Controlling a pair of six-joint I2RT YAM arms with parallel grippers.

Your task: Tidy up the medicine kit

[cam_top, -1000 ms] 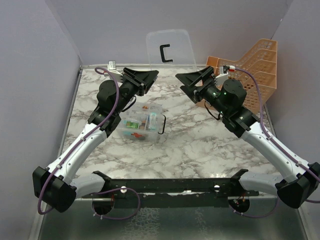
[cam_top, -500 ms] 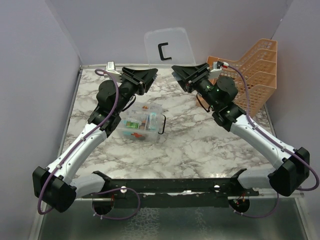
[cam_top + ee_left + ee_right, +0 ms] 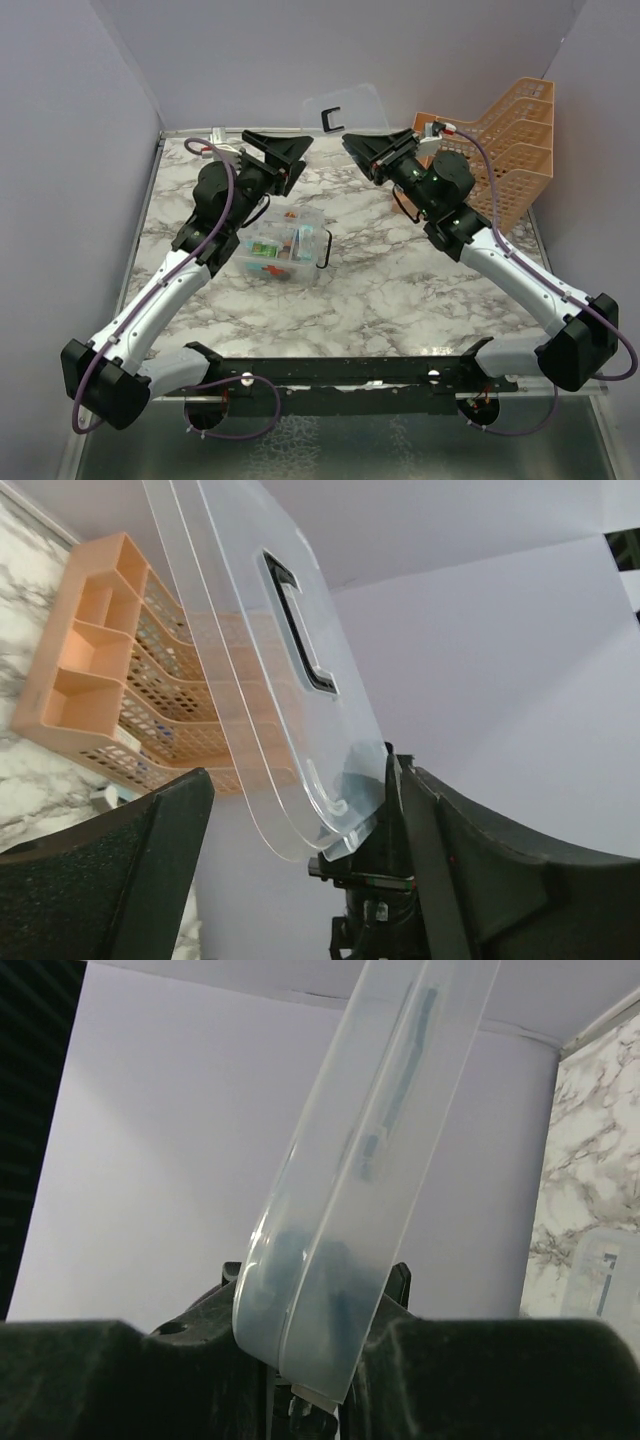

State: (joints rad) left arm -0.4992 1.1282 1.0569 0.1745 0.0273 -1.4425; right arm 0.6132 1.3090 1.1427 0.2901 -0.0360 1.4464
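Right claw (image 3: 352, 145) closed on rim of clear plastic black-handled lid (image 3: 352, 100) above marble surface (image 3: 400, 280); left claw (image 3: 293, 150) spread wide around it.

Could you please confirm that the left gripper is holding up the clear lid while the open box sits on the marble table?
Not quite: the right gripper holds the lid, clamped on its edge in the right wrist view; the left gripper stands open around it. The open box does sit on the table.
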